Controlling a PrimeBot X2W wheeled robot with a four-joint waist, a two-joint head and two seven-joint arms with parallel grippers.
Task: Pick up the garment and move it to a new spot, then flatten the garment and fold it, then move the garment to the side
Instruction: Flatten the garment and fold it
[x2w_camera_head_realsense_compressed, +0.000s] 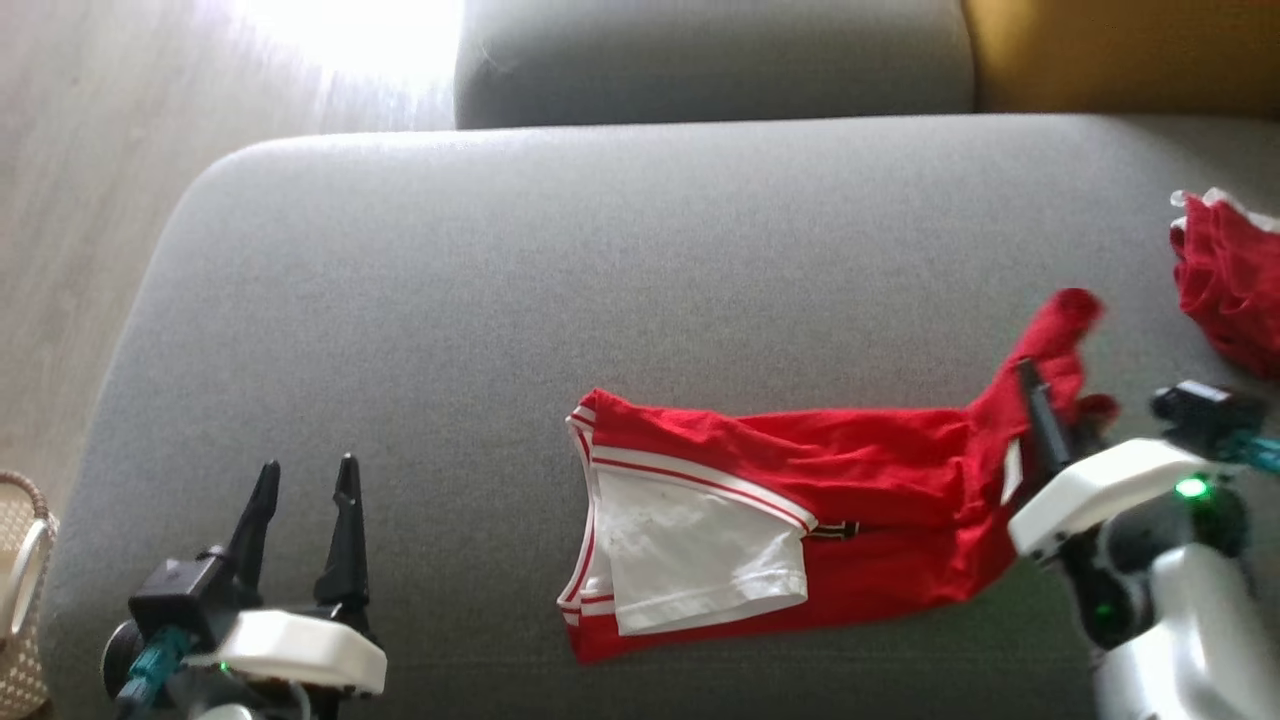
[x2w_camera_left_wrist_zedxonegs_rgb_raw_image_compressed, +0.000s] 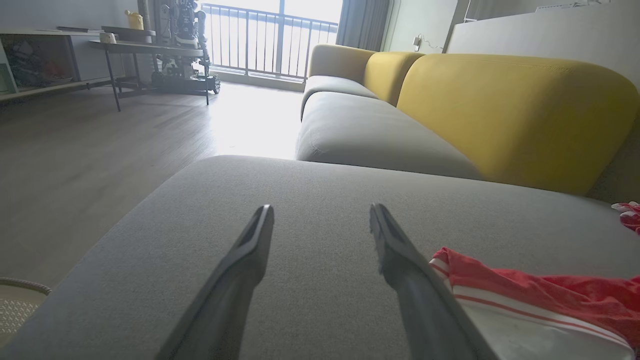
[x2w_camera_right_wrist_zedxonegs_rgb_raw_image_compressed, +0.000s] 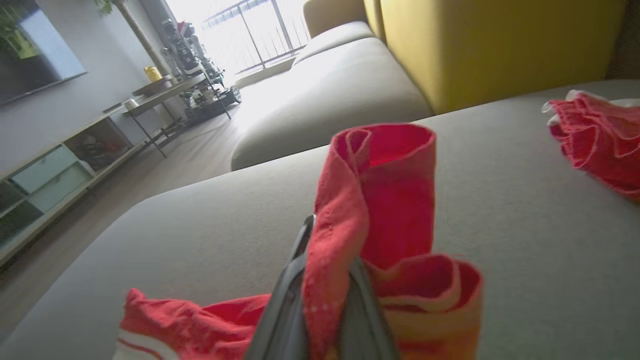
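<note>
Garment (x2w_camera_head_realsense_compressed: 800, 470) gripped at one end, the fold seemingly in hand

The garment, red with white striped trim and a white panel turned over near its left end, lay stretched across the grey sofa seat (x2w_camera_head_realsense_compressed: 500, 250), near the front edge in the head view; its right end was raised off the cushion, and its left end lay flat. The right jaws were clenched on that raised end, the dark fingers (x2w_camera_right_wrist_zedxonegs_rgb_raw_image_compressed: 290, 300) pinching a strip of red cloth that stood up above them in a loose loop; a further bunch of cloth sagged beside them. The left jaws were released and spread wide, holding nothing; their fingers (x2w_camera_head_realsense_compressed: 345, 530) hovered over the bare cushion, well apart from the garment in the head view, though the left wrist view put the hem just beside one finger. A second red cloth (x2w_camera_head_realsense_compressed: 1230, 290) lay crumpled at the far right of the seat, apart from the garment.

By my reading the garment had reached its working spot and the step was flattening or folding; which of the two I could not tell. The next move probably called for the right arm to draw its end taut or carry it over towards the left; the left jaws might pin or take the striped hem, lest the whole piece slide; the bunched cloth by the right jaws risked folding in crooked
</note>
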